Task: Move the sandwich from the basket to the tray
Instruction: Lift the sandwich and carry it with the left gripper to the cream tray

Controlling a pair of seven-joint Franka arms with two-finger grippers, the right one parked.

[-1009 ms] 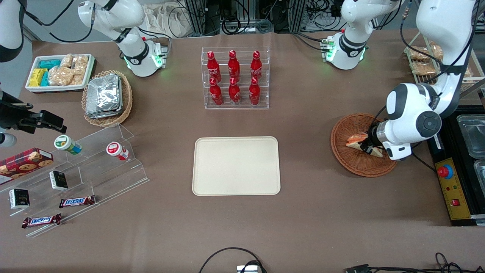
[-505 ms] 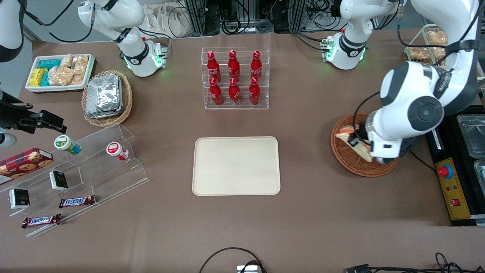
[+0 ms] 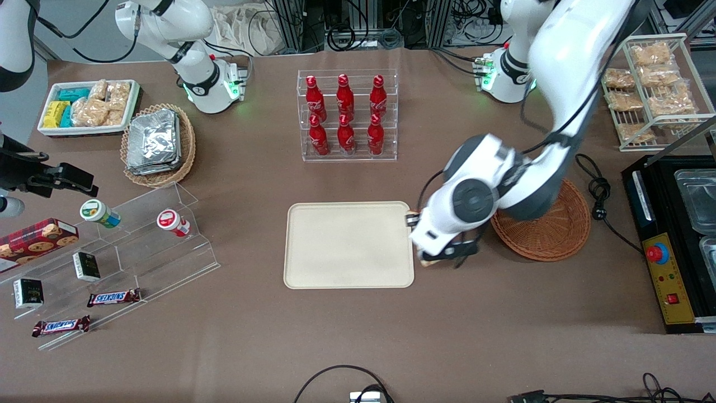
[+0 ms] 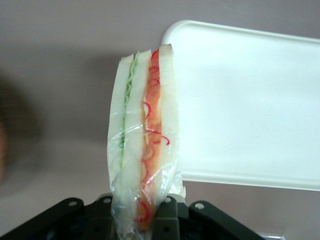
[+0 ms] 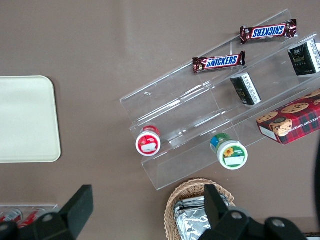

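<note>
Sandwich (image 4: pixel 142 150) base hidden in gripper (image 4: pixel 142 220) jaws, beside tray (image 4: pixel 250 100)

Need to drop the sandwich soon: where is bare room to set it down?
The tray is bare from rim to rim. The gripper, shut on the sandwich, hangs at the tray's edge nearest the basket. Crowded: the bottle rack, farther from the camera.

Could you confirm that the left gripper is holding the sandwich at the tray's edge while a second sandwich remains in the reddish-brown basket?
Not quite: the front view shows the basket with nothing in it. The rest holds: the gripper is shut on the sandwich, held above the table right at the edge of the tray.
</note>
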